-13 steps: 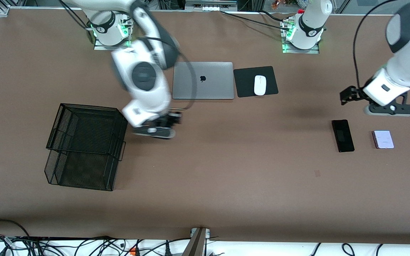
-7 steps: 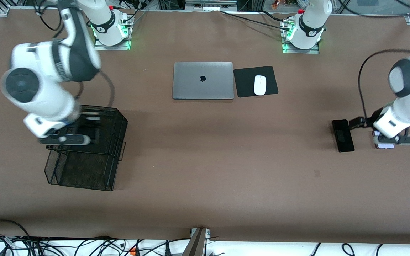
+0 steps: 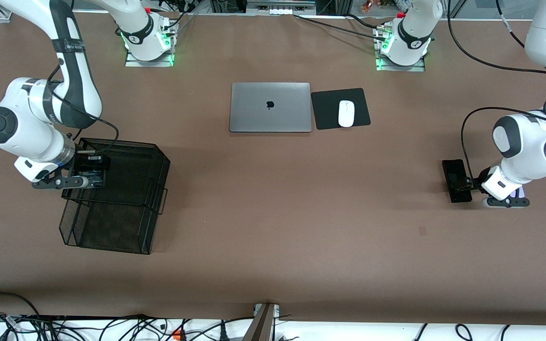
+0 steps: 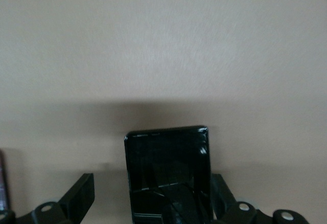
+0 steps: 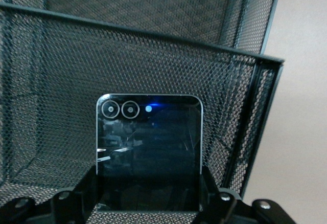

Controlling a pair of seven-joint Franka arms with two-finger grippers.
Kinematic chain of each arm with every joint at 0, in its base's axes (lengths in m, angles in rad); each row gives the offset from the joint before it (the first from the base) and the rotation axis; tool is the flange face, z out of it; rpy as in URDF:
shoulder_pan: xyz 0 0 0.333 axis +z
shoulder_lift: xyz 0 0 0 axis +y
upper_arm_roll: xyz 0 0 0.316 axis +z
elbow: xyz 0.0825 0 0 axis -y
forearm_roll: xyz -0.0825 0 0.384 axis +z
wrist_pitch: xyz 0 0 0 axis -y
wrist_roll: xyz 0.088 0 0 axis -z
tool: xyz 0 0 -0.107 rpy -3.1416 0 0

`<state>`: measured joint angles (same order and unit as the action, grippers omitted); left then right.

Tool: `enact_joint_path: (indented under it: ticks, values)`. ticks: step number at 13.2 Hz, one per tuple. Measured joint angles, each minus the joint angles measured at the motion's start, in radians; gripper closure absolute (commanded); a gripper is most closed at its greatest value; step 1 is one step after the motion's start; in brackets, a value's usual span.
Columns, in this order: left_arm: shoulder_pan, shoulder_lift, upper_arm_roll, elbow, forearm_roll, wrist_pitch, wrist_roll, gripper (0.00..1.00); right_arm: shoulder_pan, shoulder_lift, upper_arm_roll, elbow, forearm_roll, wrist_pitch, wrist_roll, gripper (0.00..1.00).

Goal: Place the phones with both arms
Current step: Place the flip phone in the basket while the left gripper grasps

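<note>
Two claws at the phones

Right claw (image 3: 88,177) grips the folded black phone (image 5: 149,152) over the mesh basket (image 3: 154,189) (frame's left); left claw (image 4: 153,208) spread around the other black phone (image 4: 168,173).

Robotics laboratory. Two arm bases (image 3: 147,35) bolted along one edge of a brown-covered table (image 3: 273,227); aluminium framing above them, loose cables (image 3: 112,327) along the table's camera-side edge.

The front view looks down from high across the table (image 3: 273,227), facing both arm bases. Each wrist view sits close above its own pincer: the right looks into the mesh basket (image 5: 153,45), the left onto a black phone on the tabletop, both areas seen from the front.
</note>
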<state>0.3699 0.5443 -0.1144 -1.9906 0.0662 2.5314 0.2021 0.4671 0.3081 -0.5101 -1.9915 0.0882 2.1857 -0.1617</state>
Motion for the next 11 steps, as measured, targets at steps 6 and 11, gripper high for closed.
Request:
enact_joint_path:
  ticks: [6, 11]
  values:
    - [0.000, 0.007, -0.007, -0.044, 0.000, 0.023, 0.000, 0.49, -0.039, 0.014, -0.001, 0.013, 0.007, -0.002, 0.011, 0.00]
    - [0.000, 0.011, -0.007, -0.045, 0.000, 0.023, 0.000, 0.78, -0.028, 0.008, 0.015, 0.220, 0.007, -0.208, 0.110, 0.00]
